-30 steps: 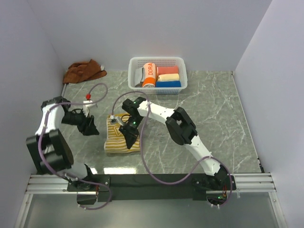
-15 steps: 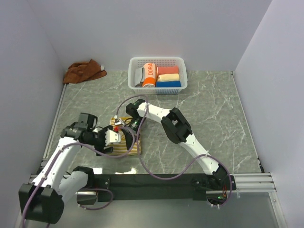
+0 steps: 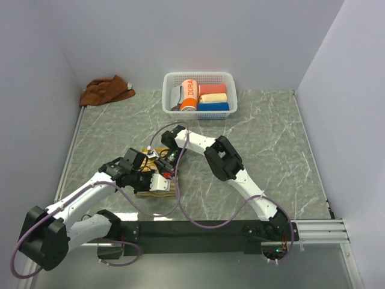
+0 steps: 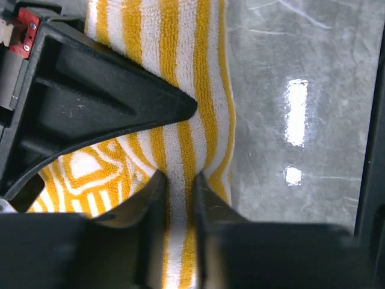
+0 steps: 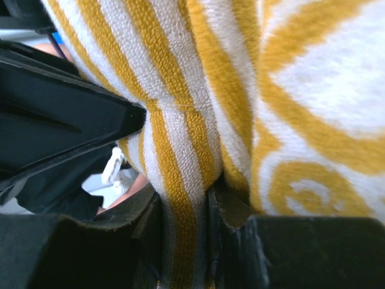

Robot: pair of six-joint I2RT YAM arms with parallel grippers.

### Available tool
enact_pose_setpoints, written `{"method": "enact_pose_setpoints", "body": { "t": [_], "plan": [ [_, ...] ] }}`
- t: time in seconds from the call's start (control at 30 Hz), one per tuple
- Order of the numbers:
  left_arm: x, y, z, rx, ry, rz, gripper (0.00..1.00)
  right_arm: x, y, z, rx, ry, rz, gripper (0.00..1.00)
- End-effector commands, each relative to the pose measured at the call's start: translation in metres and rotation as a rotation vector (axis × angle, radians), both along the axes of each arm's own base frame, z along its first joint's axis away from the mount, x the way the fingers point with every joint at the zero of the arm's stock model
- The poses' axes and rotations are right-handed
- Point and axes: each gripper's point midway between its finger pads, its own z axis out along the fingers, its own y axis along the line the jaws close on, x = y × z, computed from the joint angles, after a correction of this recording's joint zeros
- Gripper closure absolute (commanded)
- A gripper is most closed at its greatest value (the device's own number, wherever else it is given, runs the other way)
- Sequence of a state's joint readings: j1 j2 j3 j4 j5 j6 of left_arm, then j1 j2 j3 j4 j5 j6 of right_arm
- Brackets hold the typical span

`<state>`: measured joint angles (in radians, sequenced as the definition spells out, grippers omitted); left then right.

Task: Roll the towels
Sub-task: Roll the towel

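The striped cream-yellow towel [image 3: 161,184] lies folded on the marble table in front of the arms. My left gripper [image 3: 157,179] is shut on a fold of the towel [image 4: 177,150] near its front edge. My right gripper [image 3: 166,169] is shut on a fold of the same towel [image 5: 180,156] just beside the left one, and its fingers [image 4: 102,96] show as a black wedge in the left wrist view. The rust-brown towel [image 3: 107,90] lies crumpled at the back left corner, far from both grippers.
A white basket [image 3: 200,77] at the back holds the orange DORA roll [image 3: 189,94] and small red, yellow and blue rolls. Grey walls close in the table on three sides. A metal rail [image 3: 192,230] runs along the near edge.
The left arm swung from the left side down and in to the striped towel, and its gripper closed on a fold. The right gripper kept its hold and shifted slightly.
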<state>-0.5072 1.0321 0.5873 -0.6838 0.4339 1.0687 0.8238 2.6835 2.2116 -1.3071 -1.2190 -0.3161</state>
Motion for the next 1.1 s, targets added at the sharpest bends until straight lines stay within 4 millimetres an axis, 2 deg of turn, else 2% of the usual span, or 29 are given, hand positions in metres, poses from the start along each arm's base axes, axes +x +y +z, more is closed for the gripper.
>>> {"method": "enact_pose_setpoints", "body": {
  "t": [0.0,0.03,0.07,0.13,0.17,0.2,0.27,0.33,0.37,0.43,0.47,0.53,0.57,0.6,0.63,0.67,0.7,0.8,0.87,0.9,1.0,1.03,1.07],
  "plan": [
    [-0.023,0.016,-0.026,0.101,0.147,0.044,0.85,0.033,-0.021,-0.05,-0.106,-0.223,-0.007,0.72],
    [-0.027,0.018,-0.028,0.116,0.176,0.05,0.89,0.04,-0.019,-0.043,-0.083,-0.248,-0.027,0.67],
    [-0.03,0.02,-0.03,0.13,0.202,0.053,0.92,0.048,-0.018,-0.026,-0.057,-0.282,-0.05,0.6],
    [-0.037,0.024,-0.035,0.16,0.273,0.082,0.97,0.064,-0.025,-0.015,-0.052,-0.313,-0.099,0.55],
    [-0.038,0.024,-0.036,0.159,0.3,0.088,0.99,0.072,-0.025,0.0,-0.032,-0.346,-0.117,0.51],
    [-0.039,0.021,-0.031,0.141,0.334,0.088,0.99,0.079,-0.027,0.007,-0.034,-0.378,-0.129,0.46],
    [-0.043,0.021,-0.033,0.148,0.412,0.103,0.99,0.096,-0.032,0.029,-0.016,-0.446,-0.161,0.44],
    [-0.044,0.02,-0.028,0.136,0.481,0.111,0.99,0.114,-0.044,0.038,-0.034,-0.514,-0.199,0.44],
    [-0.046,0.021,-0.032,0.148,0.529,0.12,0.99,0.121,-0.049,0.054,-0.016,-0.555,-0.219,0.43],
    [-0.042,0.02,-0.027,0.132,0.584,0.145,0.99,0.135,-0.067,0.058,-0.033,-0.596,-0.268,0.43],
    [-0.042,0.02,-0.03,0.135,0.629,0.153,0.99,0.139,-0.074,0.074,-0.016,-0.635,-0.289,0.43],
    [-0.029,0.017,-0.023,0.094,0.672,0.193,0.99,0.143,-0.09,0.075,-0.028,-0.659,-0.323,0.43],
    [-0.027,0.017,-0.026,0.099,0.72,0.211,0.99,0.15,-0.102,0.093,-0.012,-0.698,-0.366,0.43],
    [-0.014,0.014,-0.023,0.083,0.717,0.222,0.99,0.145,-0.113,0.087,-0.03,-0.687,-0.377,0.43],
    [-0.006,0.016,-0.023,0.069,0.735,0.251,0.99,0.15,-0.118,0.091,-0.021,-0.723,-0.398,0.43],
    [0.006,0.013,-0.024,0.066,0.76,0.268,0.99,0.151,-0.127,0.108,-0.001,-0.767,-0.426,0.43],
    [0.012,0.013,-0.025,0.065,0.774,0.273,0.99,0.145,-0.134,0.101,-0.011,-0.776,-0.427,0.43],
    [0.041,0.011,-0.029,0.062,0.793,0.308,0.99,0.13,-0.152,0.105,-0.02,-0.85,-0.436,0.43],
    [0.061,0.008,-0.033,0.062,0.803,0.321,0.99,0.127,-0.156,0.116,0.007,-0.93,-0.449,0.43],
    [0.067,0.008,-0.035,0.068,0.812,0.333,0.99,0.122,-0.158,0.108,0.006,-0.947,-0.435,0.43],
    [0.081,0.005,-0.044,0.074,0.857,0.341,0.99,0.117,-0.157,0.107,-0.006,-1.058,-0.377,0.43],
    [0.083,0.007,-0.048,0.076,0.868,0.347,0.99,0.111,-0.145,0.109,0.017,-1.107,-0.332,0.43],
    [0.087,0.007,-0.054,0.083,0.878,0.349,0.99,0.109,-0.14,0.111,0.035,-1.167,-0.293,0.43]
  ]
}}
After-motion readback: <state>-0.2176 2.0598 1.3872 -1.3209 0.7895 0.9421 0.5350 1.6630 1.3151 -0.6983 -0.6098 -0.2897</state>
